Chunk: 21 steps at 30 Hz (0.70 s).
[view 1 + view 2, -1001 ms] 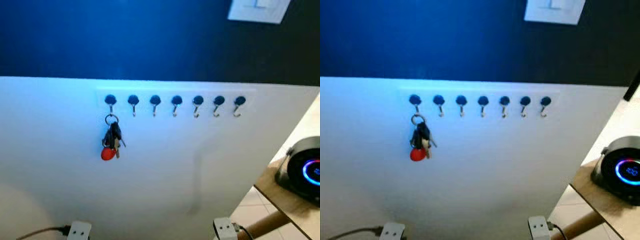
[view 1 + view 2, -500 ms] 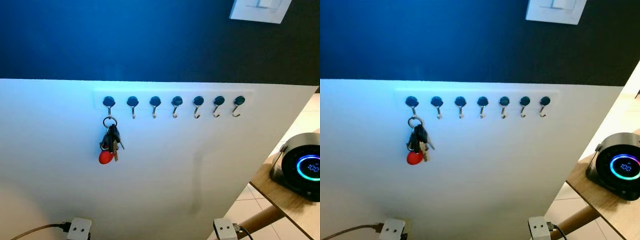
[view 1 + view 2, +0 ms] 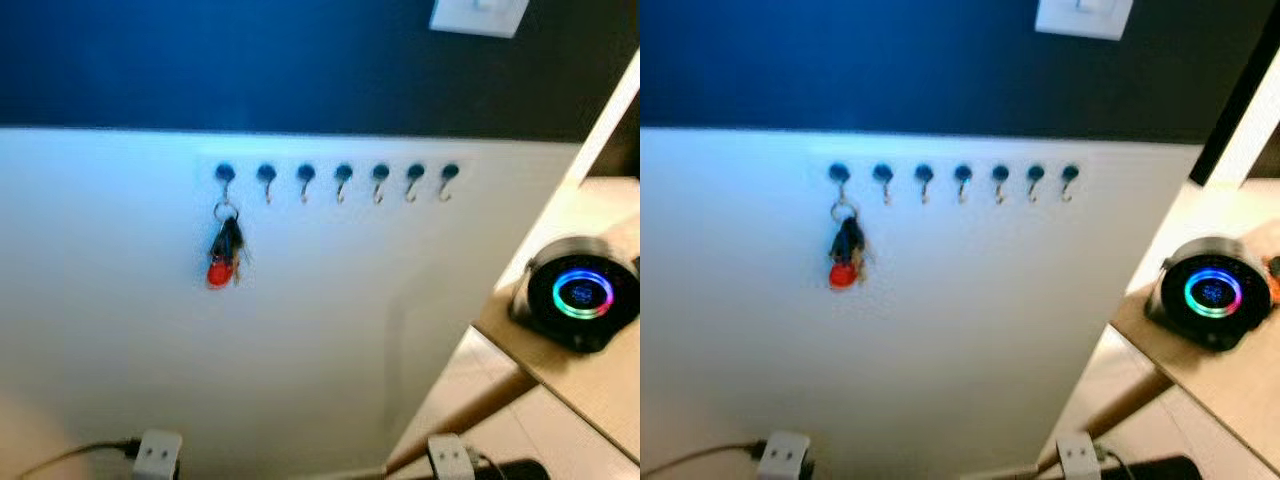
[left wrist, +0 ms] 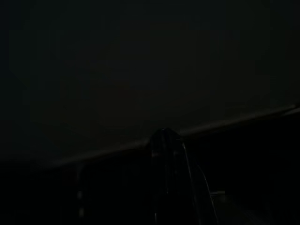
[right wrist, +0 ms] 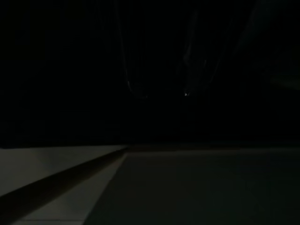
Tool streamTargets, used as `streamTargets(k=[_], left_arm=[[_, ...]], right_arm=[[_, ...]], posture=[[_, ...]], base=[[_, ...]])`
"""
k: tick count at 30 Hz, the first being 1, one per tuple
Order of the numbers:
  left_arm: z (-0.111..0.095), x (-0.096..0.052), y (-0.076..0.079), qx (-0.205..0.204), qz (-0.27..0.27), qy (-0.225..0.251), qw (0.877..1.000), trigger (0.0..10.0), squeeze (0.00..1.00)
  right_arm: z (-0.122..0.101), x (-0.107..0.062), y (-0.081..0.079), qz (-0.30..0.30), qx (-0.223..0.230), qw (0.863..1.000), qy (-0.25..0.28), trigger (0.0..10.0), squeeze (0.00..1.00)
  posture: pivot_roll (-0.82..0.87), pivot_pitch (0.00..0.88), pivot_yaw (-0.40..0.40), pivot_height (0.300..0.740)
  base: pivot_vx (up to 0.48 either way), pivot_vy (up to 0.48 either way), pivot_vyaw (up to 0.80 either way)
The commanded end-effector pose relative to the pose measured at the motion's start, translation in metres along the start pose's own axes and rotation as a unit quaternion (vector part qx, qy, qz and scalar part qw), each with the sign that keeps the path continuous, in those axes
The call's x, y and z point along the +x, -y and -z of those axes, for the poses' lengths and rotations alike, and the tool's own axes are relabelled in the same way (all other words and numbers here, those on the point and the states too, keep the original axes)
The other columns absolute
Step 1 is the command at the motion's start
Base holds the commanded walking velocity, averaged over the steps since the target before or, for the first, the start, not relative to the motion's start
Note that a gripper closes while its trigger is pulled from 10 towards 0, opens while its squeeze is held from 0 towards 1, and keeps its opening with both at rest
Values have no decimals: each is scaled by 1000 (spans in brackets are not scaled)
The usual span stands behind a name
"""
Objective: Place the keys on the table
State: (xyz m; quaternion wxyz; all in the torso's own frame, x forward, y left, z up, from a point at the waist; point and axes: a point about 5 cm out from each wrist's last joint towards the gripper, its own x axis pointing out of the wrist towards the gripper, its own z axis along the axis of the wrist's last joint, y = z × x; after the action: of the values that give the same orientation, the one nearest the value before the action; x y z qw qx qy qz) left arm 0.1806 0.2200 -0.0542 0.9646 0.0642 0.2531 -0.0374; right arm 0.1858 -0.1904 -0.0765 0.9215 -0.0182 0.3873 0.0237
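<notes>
Seven hooks [image 3: 337, 177] are seen in a row across the upper middle of the frame, and the keys [image 3: 224, 257], with a red tag, are hung from the leftmost one, left of centre. At the right edge a wooden counter [image 3: 600, 385] is shown, with a round black device [image 3: 577, 301] lit by a coloured ring resting on it. Neither pincer can be judged open or closed, since both wrist views are nearly black. For a clean lift, the ring should be raised up off the hook before being drawn away, and a bare patch of counter beside the device should be chosen.
</notes>
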Motion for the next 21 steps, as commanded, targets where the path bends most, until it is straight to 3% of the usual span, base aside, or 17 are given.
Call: streamTargets(k=[1,12,21], left_arm=[[7,-3,3,-4,2,-18,1000,10000,0],[-4,8,7,3,7,-16,1000,10000,0],[-23,25,25,22,36,0,999,10000,0]], right_arm=[[2,-1,5,9,7,1000,-3,10000,0],[-6,2,1,4,7,1000,6,10000,0],[-16,6,-7,-13,-4,1000,18,10000,0]], posture=[[122,27,-73,740],[126,29,-76,740],[124,22,-73,740]], base=[[0,0,0],[0,0,0],[0,0,0]])
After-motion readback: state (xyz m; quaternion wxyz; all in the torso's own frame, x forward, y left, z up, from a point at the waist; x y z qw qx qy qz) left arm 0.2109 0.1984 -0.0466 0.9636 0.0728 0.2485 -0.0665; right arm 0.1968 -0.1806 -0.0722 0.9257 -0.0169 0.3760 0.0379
